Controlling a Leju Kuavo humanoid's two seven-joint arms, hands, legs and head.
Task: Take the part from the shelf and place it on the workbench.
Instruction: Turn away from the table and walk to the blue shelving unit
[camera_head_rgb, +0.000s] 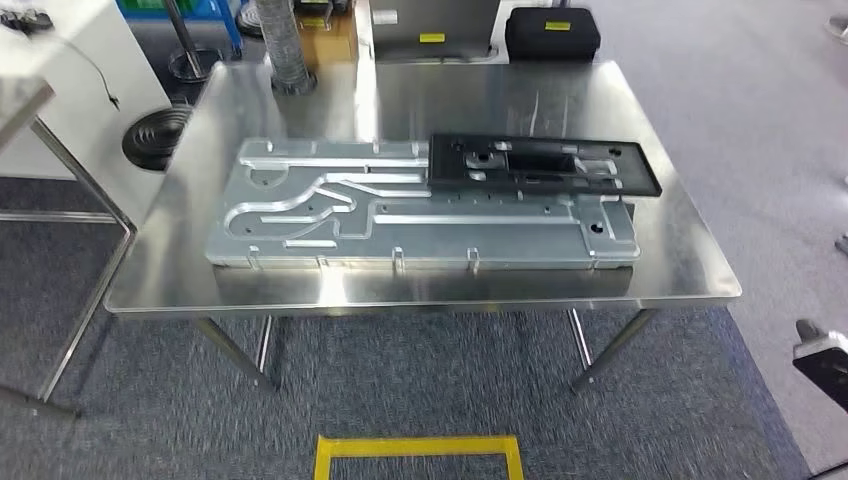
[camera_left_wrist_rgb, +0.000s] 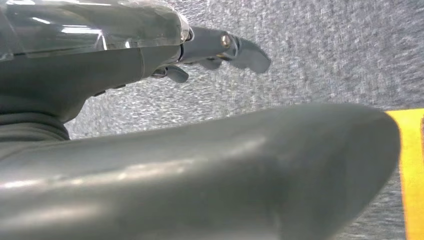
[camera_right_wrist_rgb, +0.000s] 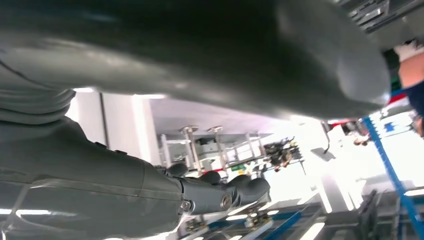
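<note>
A flat black frame-shaped part (camera_head_rgb: 545, 165) lies on the far right corner of a large silver machined plate (camera_head_rgb: 400, 215). The plate rests flat on the steel workbench (camera_head_rgb: 665, 275) in front of me. My left hand (camera_left_wrist_rgb: 125, 70) hangs over grey carpet with its fingers (camera_left_wrist_rgb: 240, 50) stretched out and nothing in it. My right hand (camera_right_wrist_rgb: 150, 185) points up toward the bright room, its fingers (camera_right_wrist_rgb: 245, 190) slightly bent, and it holds nothing. Neither hand is near the workbench.
Behind the bench stands a black case (camera_head_rgb: 552, 32), and on its far left corner a ribbed hose (camera_head_rgb: 282, 45). A white cabinet (camera_head_rgb: 90, 90) and a steel frame (camera_head_rgb: 70, 170) stand to the left. A yellow floor marking (camera_head_rgb: 418, 455) lies before the bench. Part of a person (camera_right_wrist_rgb: 412, 70) appears beside blue racking.
</note>
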